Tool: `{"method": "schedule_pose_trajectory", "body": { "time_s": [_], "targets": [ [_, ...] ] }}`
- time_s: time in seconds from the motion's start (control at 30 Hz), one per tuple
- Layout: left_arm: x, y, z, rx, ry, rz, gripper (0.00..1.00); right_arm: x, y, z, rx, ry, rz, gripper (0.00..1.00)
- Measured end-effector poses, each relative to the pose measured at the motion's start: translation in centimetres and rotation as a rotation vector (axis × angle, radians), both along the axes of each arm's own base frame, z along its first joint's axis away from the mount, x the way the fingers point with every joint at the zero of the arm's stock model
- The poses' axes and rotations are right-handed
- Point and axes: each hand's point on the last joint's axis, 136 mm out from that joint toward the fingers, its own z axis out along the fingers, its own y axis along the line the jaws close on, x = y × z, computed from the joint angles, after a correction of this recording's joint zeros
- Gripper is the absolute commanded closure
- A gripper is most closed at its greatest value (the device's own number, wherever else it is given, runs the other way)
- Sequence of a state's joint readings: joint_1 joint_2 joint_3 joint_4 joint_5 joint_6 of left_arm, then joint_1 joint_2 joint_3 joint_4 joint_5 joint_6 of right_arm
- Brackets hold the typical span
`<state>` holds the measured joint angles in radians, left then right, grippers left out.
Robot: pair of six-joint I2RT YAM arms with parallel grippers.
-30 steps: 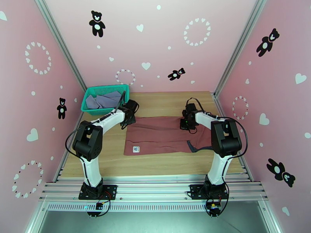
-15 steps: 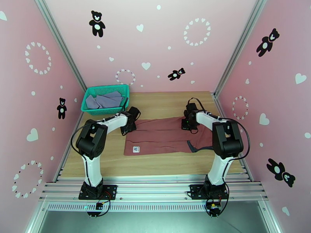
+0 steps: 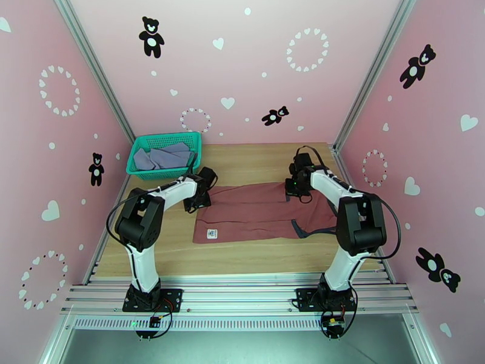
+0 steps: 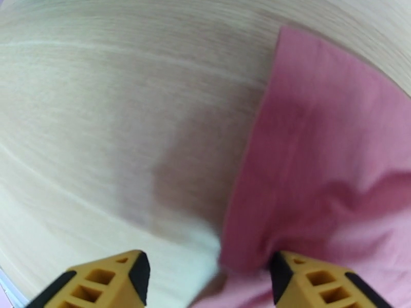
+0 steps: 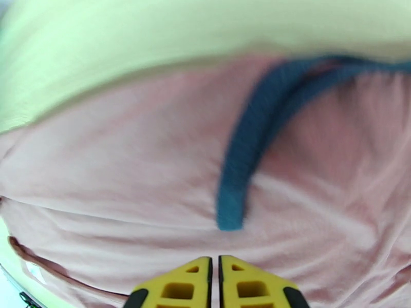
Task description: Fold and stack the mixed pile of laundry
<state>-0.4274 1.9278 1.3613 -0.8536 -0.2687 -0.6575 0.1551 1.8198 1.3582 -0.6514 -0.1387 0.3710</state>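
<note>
The rust-red tank top (image 3: 254, 213) lies folded and flat on the wooden table (image 3: 254, 159), with its navy trim (image 3: 309, 229) at the right end. My left gripper (image 3: 199, 200) hovers low over the garment's far left corner. In the left wrist view its yellow fingers (image 4: 115, 275) stand apart, so the left gripper (image 4: 208, 275) is open, and the red cloth edge (image 4: 318, 165) bunches beside the right finger. My right gripper (image 3: 297, 188) sits over the far right edge. In the right wrist view the right gripper (image 5: 215, 283) is shut above the cloth (image 5: 128, 175) and a navy strap (image 5: 246, 165). The grey-lavender shirt (image 3: 160, 158) lies in the basket.
The teal mesh basket (image 3: 167, 136) stands at the table's far left corner, just behind my left arm. Pink walls and aluminium posts close in the table on three sides. Bare wood runs along the near edge in front of the tank top.
The left gripper has opened and released the tank top's corner after coming down toward it. The right gripper has shifted slightly toward the far edge.
</note>
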Motion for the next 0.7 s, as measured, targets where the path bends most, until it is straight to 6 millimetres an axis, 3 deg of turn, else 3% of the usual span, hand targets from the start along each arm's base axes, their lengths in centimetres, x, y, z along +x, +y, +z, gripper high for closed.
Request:
{"method": "schedule_pose_trajectory", "body": {
  "time_s": [0.1, 0.2, 0.37, 0.47, 0.53, 0.67, 0.7],
  "targets": [
    [1.1, -0.5, 1.7, -0.009, -0.027, -0.017, 0.40, 2.2, 0.5, 0.0, 0.016, -0.013, -0.006, 0.87],
    [2.2, -1.0, 3.3, -0.021, -0.060, -0.033, 0.46, 4.0, 0.7, -2.0, 0.014, 0.009, -0.021, 0.87],
    [4.3, -2.2, 4.9, -0.052, -0.111, -0.064, 0.60, 3.5, -0.1, -6.1, -0.037, 0.099, -0.060, 0.87],
    [6.1, -3.2, 3.7, -0.074, -0.121, -0.075, 0.63, 3.0, -0.8, -6.7, -0.065, 0.113, -0.083, 0.87],
    [6.9, -3.7, 1.7, -0.080, -0.102, -0.077, 0.64, 3.0, -0.9, -6.9, -0.070, 0.112, -0.086, 0.87],
    [6.7, -3.0, -2.3, -0.052, -0.024, -0.064, 0.64, 3.0, -1.1, -6.8, -0.072, 0.112, -0.085, 0.86],
    [6.8, -3.0, -2.4, -0.051, -0.026, -0.061, 0.64, 3.0, -1.2, -6.9, -0.073, 0.113, -0.084, 0.85]
  ]
}}
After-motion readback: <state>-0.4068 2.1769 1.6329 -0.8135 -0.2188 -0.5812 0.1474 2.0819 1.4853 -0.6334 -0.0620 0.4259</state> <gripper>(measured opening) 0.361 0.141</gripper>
